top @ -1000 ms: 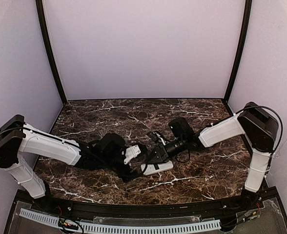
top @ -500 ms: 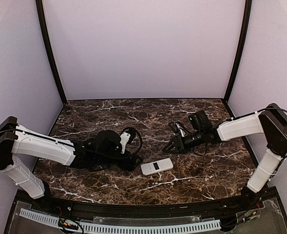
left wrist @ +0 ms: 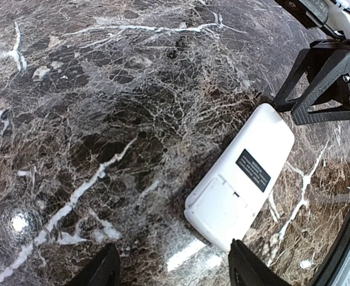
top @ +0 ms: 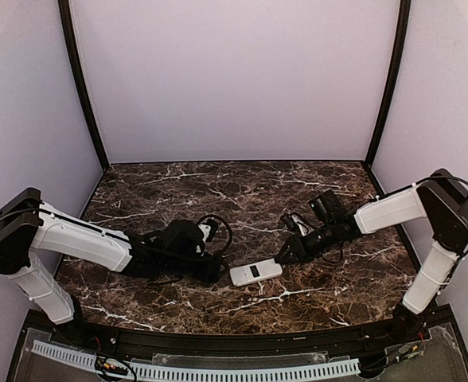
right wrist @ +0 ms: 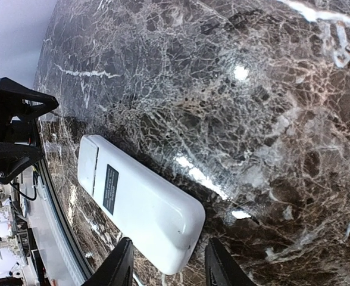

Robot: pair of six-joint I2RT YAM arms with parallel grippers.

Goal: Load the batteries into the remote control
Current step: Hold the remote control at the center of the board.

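The remote control (top: 255, 272) lies flat on the marble, white back up, with a dark label (left wrist: 253, 170) and its cover panel in place. My left gripper (top: 215, 268) sits low just to its left and is open. In the left wrist view the remote control (left wrist: 240, 179) has its cover end close to the right finger (left wrist: 246, 271). My right gripper (top: 286, 253) is open at its right end. In the right wrist view the rounded end of the remote control (right wrist: 136, 208) lies just ahead of the gap, with nothing gripped. The batteries are out of view.
The dark marble table (top: 321, 286) is walled by pale panels on three sides. A black rail (top: 234, 342) runs along the near edge. My right gripper (left wrist: 327, 83) shows beyond the remote in the left wrist view, and my left gripper (right wrist: 8, 134) shows at the left of the right wrist view.
My right gripper let go of the remote, pulled back to the right, then came down again beside its right end. My left gripper stayed near the same spot and its jaws narrowed. The remote stayed put.
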